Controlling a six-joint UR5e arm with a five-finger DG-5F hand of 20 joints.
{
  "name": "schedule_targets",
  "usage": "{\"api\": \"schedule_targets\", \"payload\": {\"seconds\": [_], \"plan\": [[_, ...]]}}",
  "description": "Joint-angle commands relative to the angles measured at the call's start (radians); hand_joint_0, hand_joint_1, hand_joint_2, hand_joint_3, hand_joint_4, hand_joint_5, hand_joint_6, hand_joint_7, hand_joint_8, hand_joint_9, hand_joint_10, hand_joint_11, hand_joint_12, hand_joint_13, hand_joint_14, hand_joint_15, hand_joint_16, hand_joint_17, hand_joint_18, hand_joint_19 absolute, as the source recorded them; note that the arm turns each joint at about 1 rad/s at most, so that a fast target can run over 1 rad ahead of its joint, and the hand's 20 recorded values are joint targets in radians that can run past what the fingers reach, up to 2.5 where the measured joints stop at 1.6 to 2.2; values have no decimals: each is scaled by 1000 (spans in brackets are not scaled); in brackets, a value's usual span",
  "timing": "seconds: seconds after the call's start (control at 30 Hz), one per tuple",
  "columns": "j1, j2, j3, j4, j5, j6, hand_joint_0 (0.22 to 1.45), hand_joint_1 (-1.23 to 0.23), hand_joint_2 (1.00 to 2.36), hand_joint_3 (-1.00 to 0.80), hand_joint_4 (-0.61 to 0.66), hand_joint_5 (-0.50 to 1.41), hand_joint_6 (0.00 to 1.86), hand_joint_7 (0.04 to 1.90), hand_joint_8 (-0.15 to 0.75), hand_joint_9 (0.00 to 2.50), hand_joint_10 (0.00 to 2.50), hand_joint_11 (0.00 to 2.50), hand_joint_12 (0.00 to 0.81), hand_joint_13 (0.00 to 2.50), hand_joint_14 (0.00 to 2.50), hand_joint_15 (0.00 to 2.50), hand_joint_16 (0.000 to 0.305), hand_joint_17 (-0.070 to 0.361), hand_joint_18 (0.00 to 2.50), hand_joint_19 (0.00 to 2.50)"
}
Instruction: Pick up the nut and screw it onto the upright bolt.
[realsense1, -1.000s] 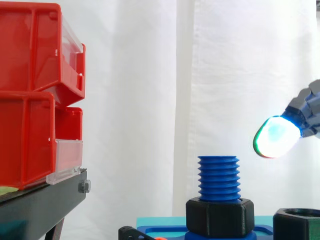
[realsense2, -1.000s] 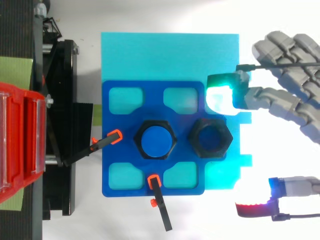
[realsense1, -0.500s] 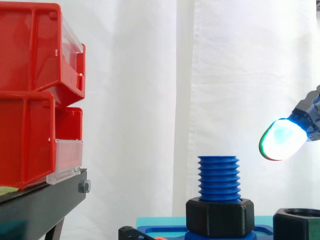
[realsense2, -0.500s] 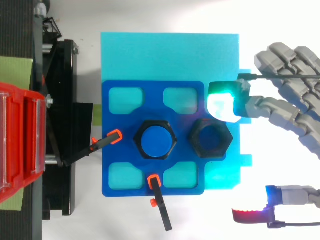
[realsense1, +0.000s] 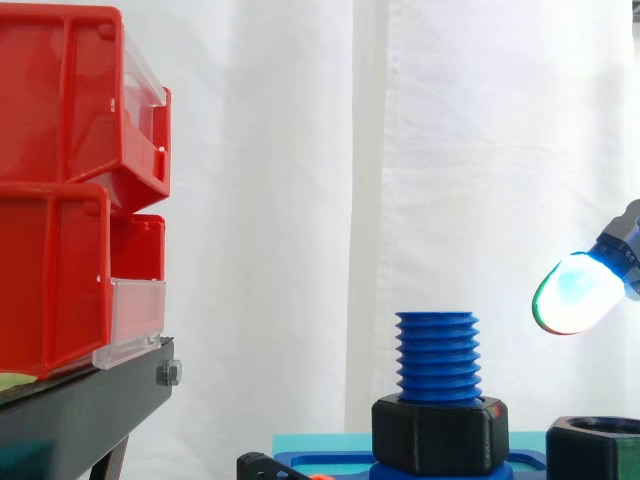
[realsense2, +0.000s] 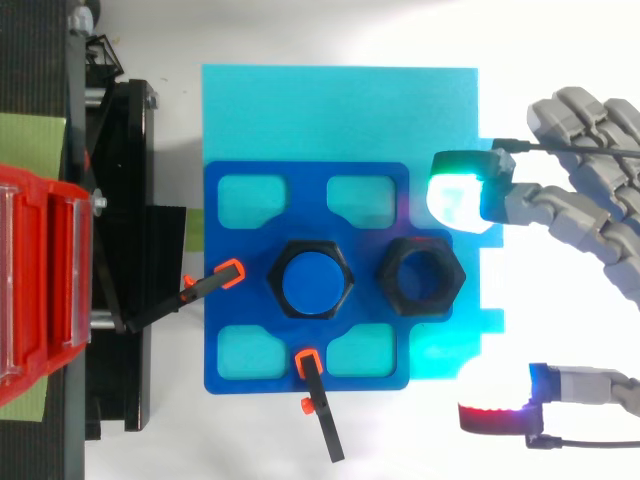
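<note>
A blue threaded bolt (realsense1: 437, 355) stands upright in the middle of a blue fixture plate (realsense2: 240, 330), with a black nut (realsense1: 440, 433) seated round its base. To the bolt's right on the same plate sits a second black nut (realsense2: 425, 278), loose; its top edge also shows in the side view (realsense1: 596, 448). My hand (realsense2: 585, 205) hovers to the right of this nut and above it, open and holding nothing. One glowing green-white fingertip (realsense2: 457, 200) hangs just behind the nut, and the red-glowing thumb tip (realsense2: 495, 416) is off the plate's front right corner.
Red bins (realsense1: 70, 180) on a black stand (realsense2: 120, 260) fill the left side. Two black clamps with orange tips (realsense2: 228, 272) (realsense2: 307, 360) hold the plate on a cyan sheet (realsense2: 340, 110). White curtain behind.
The hand has drifted slightly right, away from the bolt, with its glowing fingertip a little lower in the side view. Both nuts and the bolt stay put.
</note>
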Motion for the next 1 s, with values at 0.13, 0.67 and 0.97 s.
{"api": "schedule_targets", "payload": {"seconds": [0.13,0.67,0.97], "plan": [[9,-4,0,47,18,-21,340,-694,1000,-500,87,-300,501,589,227,0,0,0,403,0,0,0,66,147,0,0],[26,-73,6,110,59,-9,341,-651,1000,-500,95,-300,501,597,237,0,0,0,405,0,0,0,66,148,0,0],[20,-81,6,120,58,-6,347,-669,1000,-500,96,-300,501,601,233,0,0,0,402,0,0,0,65,146,0,0]]}}
